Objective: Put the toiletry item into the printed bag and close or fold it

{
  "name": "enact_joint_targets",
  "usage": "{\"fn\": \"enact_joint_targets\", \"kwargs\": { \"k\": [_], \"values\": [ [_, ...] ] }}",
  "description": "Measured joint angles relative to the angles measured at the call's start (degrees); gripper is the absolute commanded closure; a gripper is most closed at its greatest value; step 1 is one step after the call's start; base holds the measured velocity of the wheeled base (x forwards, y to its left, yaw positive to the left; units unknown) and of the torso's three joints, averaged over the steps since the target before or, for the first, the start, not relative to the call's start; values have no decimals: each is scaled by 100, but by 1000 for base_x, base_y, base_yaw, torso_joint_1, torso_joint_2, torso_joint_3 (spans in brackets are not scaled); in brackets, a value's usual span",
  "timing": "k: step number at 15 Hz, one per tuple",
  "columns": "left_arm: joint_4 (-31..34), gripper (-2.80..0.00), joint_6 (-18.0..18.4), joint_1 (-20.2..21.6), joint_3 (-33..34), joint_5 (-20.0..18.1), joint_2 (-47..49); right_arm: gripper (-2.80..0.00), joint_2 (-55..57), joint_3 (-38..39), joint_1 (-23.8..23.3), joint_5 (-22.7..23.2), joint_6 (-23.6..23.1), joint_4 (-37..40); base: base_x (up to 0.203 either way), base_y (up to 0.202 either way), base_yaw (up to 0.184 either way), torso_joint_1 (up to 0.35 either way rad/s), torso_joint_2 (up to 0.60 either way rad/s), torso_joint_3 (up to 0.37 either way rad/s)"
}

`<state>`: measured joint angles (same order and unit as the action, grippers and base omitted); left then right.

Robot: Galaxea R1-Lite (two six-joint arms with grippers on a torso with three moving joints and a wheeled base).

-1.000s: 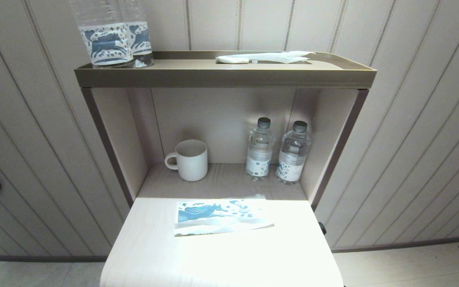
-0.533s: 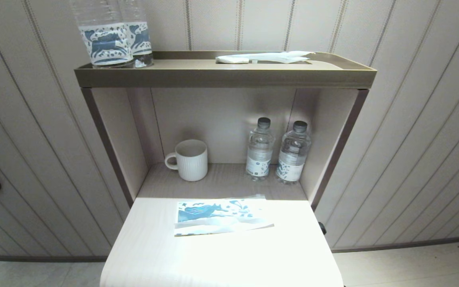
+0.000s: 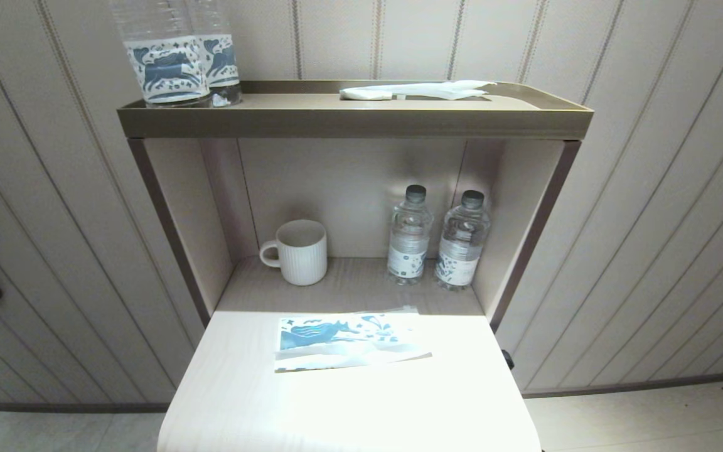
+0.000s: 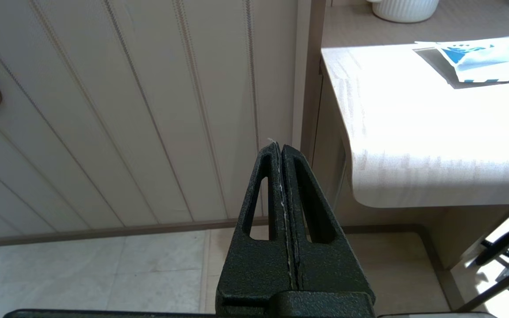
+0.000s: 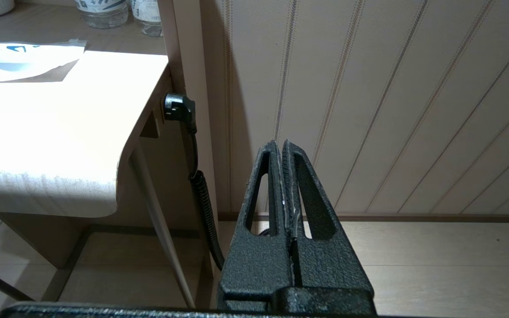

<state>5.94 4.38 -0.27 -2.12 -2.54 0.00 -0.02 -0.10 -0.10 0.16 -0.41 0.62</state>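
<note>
The printed bag (image 3: 342,342) lies flat on the white table (image 3: 349,414), near its far edge, with a dark blue horse on its upper half. Its corner also shows in the left wrist view, printed bag (image 4: 484,62), and in the right wrist view, printed bag (image 5: 20,62). I cannot pick out the toiletry item in any view. My left gripper (image 4: 279,146) hangs shut and empty below and left of the table's edge. My right gripper (image 5: 281,142) hangs shut and empty off the table's right side. Neither arm shows in the head view.
A ribbed white mug (image 3: 299,252) and two small water bottles (image 3: 437,242) stand in the niche behind the table. The top shelf (image 3: 349,119) carries two horse-labelled bottles (image 3: 176,63) and a flat white wrapped packet (image 3: 418,91). A black plug and cable (image 5: 184,115) hang by the table's right side.
</note>
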Motion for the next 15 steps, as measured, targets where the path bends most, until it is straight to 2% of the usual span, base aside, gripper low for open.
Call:
{"fn": "enact_joint_targets", "kwargs": {
  "k": [15],
  "values": [
    [-2, 0, 0, 0, 0, 0, 0, 0, 0, 0, 0, 0, 0, 0, 0, 0, 0, 0, 0, 0]
  ]
}}
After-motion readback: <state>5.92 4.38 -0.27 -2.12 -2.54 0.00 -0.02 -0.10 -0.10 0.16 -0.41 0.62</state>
